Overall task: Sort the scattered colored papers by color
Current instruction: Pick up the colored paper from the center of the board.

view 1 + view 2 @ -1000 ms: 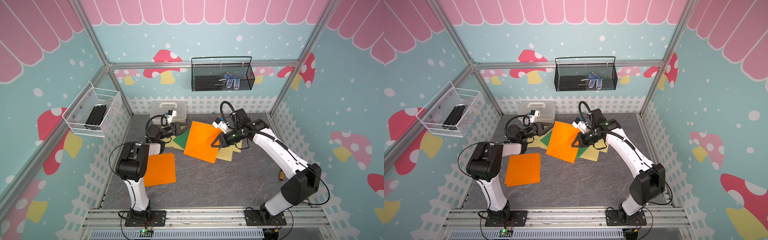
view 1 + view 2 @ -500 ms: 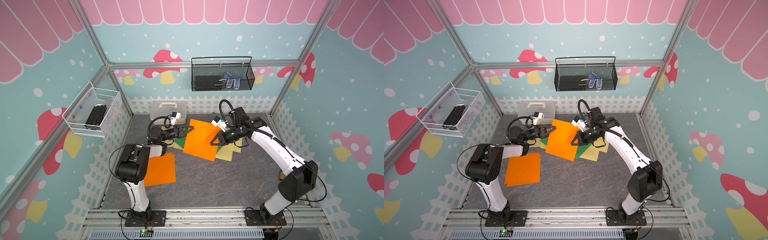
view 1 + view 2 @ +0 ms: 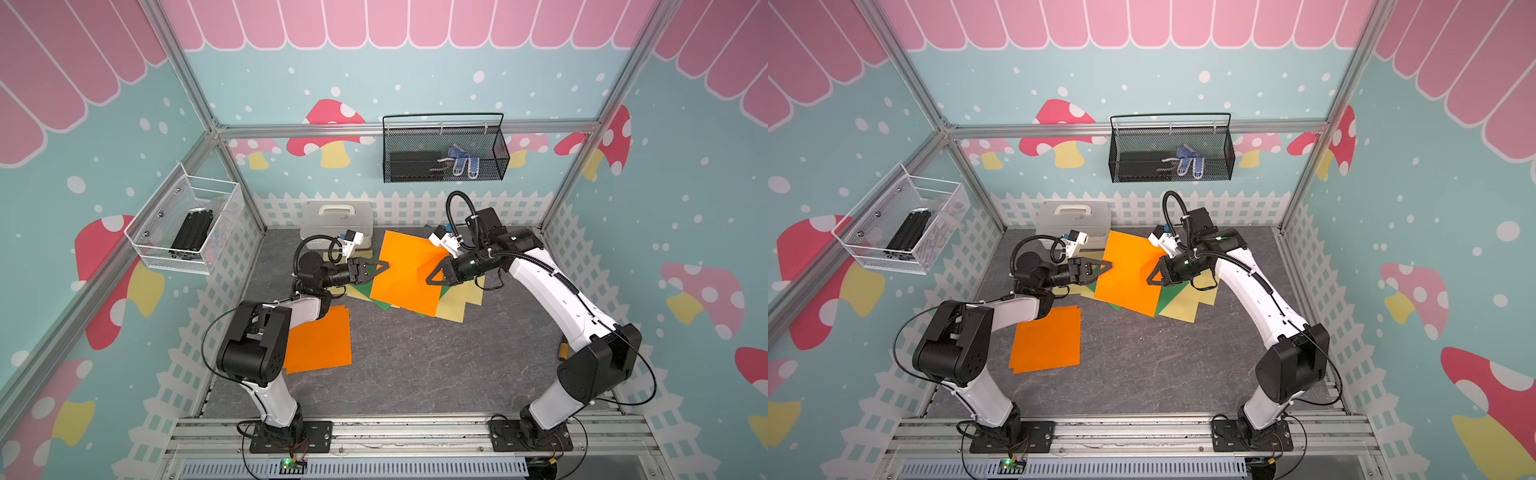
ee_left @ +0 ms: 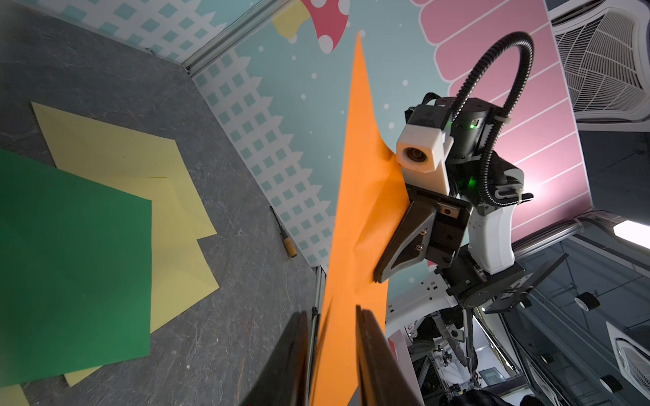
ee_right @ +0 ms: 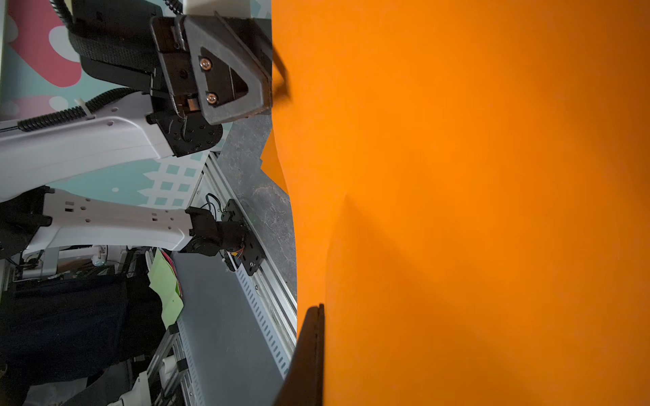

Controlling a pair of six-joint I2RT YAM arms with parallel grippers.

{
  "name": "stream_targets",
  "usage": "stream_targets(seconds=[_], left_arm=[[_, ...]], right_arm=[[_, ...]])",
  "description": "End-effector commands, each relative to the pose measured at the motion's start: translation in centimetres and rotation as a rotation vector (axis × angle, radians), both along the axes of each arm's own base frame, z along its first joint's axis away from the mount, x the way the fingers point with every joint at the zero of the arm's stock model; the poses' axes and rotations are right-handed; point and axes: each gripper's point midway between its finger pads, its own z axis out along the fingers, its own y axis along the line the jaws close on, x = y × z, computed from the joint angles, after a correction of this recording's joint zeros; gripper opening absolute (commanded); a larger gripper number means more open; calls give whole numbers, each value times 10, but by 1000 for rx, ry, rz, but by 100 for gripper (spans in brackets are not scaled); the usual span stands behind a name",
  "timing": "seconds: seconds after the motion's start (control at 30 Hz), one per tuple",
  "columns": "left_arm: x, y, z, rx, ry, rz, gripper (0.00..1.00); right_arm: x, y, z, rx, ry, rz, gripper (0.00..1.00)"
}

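Orange sheet (image 3: 409, 270) — green sheet (image 4: 70, 263) (pale yellow sheet (image 4: 116, 147))

Between the left gripper (image 3: 384, 266) and right gripper (image 3: 432, 279) the raised orange sheet (image 3: 409, 274) blocks passage, a white box (image 3: 332, 216) stands close behind the left one, and green and pale yellow sheets lie below both.

Top views look down on everything; wrist views, seemingly close, share the orange sheet (image 4: 355, 211).

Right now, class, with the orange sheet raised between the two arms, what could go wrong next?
The left claw only straddles the raised orange paper sheet; if the right claw lets go early, it may drop onto the green paper and pale yellow papers below. If both pull, the creased thin sheet could tear.
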Motion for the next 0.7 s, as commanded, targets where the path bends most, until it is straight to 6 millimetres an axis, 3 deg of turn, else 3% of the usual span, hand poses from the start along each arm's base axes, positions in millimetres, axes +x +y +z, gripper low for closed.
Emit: stream_targets(seconds=[0.0,0.27,0.67], left_arm=[[-5,-1,4,33,-33,-15,26],[-11,-8,2,54,-36,-30,19],[-13,-9,16,47,-64,-39,14]], right_arm=[[-13,-3,12,18,-35,41,0],[-16,-3,14,28,-32,46,0],[-27,-4,9,27,-23,56,0]])
